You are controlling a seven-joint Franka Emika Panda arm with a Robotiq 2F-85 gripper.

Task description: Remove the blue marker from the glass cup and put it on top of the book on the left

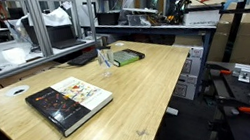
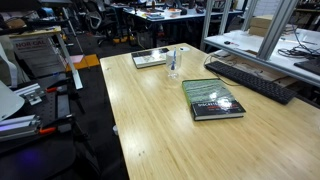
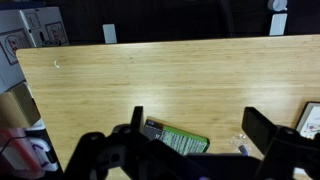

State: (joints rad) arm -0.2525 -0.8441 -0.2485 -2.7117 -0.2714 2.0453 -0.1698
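We judge the blue marker (image 2: 172,58) light, stiff and slippery; we would pinch its top above the fragile glass cup (image 2: 173,70). Our tool (image 3: 195,120) stands wide open.

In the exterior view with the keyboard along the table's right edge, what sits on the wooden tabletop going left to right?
dark book → glass cup → green book. The keyboard overlaps the green book's span, so it is left unplaced.

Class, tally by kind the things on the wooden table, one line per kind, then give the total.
Books: 2
Glass cup: 1
Marker: 1
Keyboard: 1
Total: 5
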